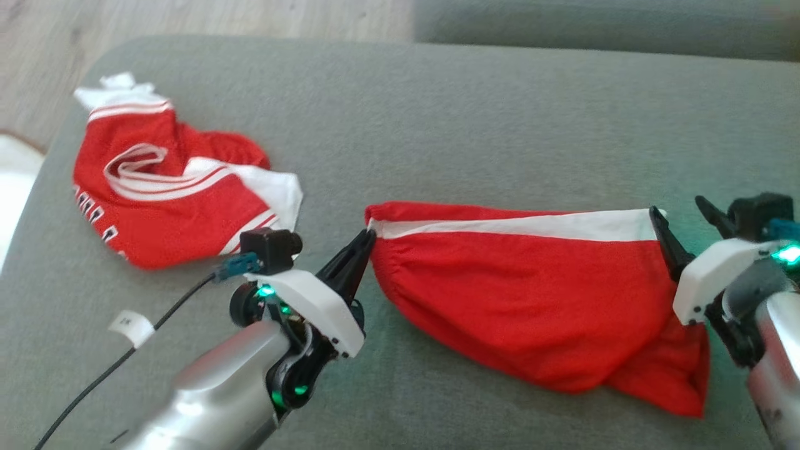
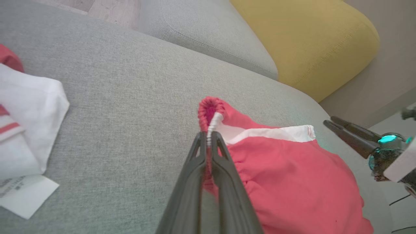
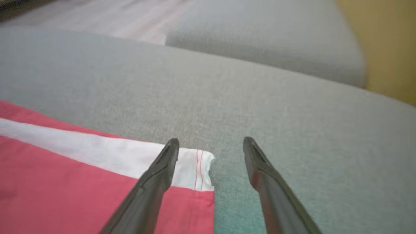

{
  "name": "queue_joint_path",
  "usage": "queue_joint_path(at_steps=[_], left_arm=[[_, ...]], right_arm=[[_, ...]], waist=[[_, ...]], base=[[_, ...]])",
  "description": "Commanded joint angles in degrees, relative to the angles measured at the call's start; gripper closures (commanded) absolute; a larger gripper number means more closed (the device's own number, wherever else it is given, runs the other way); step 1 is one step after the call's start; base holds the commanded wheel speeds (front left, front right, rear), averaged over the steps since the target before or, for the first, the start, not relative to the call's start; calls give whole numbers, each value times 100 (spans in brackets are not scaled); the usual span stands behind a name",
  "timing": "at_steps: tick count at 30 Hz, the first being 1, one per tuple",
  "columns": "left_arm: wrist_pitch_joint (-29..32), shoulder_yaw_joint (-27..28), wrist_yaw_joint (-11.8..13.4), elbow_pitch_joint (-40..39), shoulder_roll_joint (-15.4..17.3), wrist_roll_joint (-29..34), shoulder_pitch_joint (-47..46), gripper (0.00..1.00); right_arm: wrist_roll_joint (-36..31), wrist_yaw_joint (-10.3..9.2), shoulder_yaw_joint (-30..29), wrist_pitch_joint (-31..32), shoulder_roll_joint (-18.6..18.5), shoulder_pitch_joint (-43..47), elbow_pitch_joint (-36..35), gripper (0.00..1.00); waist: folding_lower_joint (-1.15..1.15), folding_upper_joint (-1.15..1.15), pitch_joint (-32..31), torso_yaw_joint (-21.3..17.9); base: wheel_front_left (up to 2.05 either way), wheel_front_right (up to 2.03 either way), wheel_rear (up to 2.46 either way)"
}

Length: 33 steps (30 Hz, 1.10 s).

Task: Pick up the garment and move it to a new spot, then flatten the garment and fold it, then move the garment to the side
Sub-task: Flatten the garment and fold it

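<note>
Pinching one gathered end of the red white-banded cloth garment point(image 1: 531, 287), left gripper point(image 1: 369, 236) clamped tight, right gripper point(image 3: 211, 143) gaped empty at the opposite corner.

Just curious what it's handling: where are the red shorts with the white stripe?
The shorts lie centre-right in the head view on the grey cushion, between the left claw, pinching their waistband, and the open right claw.

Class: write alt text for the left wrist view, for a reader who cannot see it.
The left gripper is shut on the gathered corner of a red garment with a white stripe, lying on a grey sofa cushion. The open right gripper is near its far end.
</note>
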Motion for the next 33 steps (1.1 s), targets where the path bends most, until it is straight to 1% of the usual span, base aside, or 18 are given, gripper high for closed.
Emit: queue_joint_path(at_steps=[1, 4, 6, 7, 8, 9, 10, 15, 20, 21, 23, 27, 30, 33], left_arm=[[-110, 187, -35, -66, 45, 58, -319, 100], [-128, 176, -73, -13, -15, 83, -370, 100], [-131, 169, -84, 8, -31, 93, -383, 100], [-134, 159, -95, 28, -47, 102, -393, 100], [-134, 151, -104, 47, -61, 109, -400, 100], [-133, 144, -112, 64, -72, 115, -408, 100], [-136, 141, -118, 83, -82, 120, -416, 100], [-229, 165, -144, 231, -68, 183, -493, 100], [-568, 339, -139, 258, 30, 451, -896, 100], [-615, 412, -176, 225, 42, 483, -1041, 100], [-689, 562, -236, 187, 88, 591, -1416, 100], [-782, 767, -303, 303, 141, 1013, -2399, 100], [-858, 972, -383, 493, 82, 1321, -3161, 100], [-911, 1257, -443, 610, -25, 1779, -3833, 100]], right_arm=[[254, 39, 284, 205, -196, -184, 85, 0], [685, 39, 631, 402, -333, -466, 403, 0], [785, 39, 739, 427, -366, -545, 501, 0], [861, 39, 841, 424, -397, -618, 592, 9], [925, 39, 925, 398, -420, -688, 674, 31], [976, 39, 1008, 365, -440, -754, 748, 72], [1022, 39, 1098, 325, -456, -817, 809, 100], [1269, 39, 1421, 14, -500, -1141, 964, 100], [1474, 39, 1477, -444, -646, -1622, 877, 100], [1498, 39, 1459, -530, -700, -1765, 834, 100], [1536, 39, 1403, -681, -820, -2091, 728, 100], [1476, 39, 1179, -953, -1105, -2875, 490, 100], [1291, 39, 951, -1190, -1218, -3475, 388, 100], [1096, 39, 761, -1438, -1246, -3950, 266, 100]], waist=[[-2, 0, 167, 173], [-2, 0, 229, 231], [-2, 0, 243, 242], [-2, 0, 254, 252], [-2, 0, 268, 257], [-2, 0, 280, 259], [-2, 0, 290, 255], [-2, 0, 287, 111], [-2, 0, 300, -215], [-2, 0, 323, -299], [-2, 0, 392, -483], [-2, 0, 598, -872], [-2, 0, 697, -1152], [-2, 0, 713, -1364]], base=[[0, 0, 0], [0, 0, 0], [0, 0, 0], [0, 0, 0], [0, 0, 0], [0, 0, 0], [0, 0, 0], [0, 0, 0], [0, 0, 0], [0, 0, 0], [0, 0, 0], [0, 0, 0], [0, 0, 0], [0, 0, 0]])
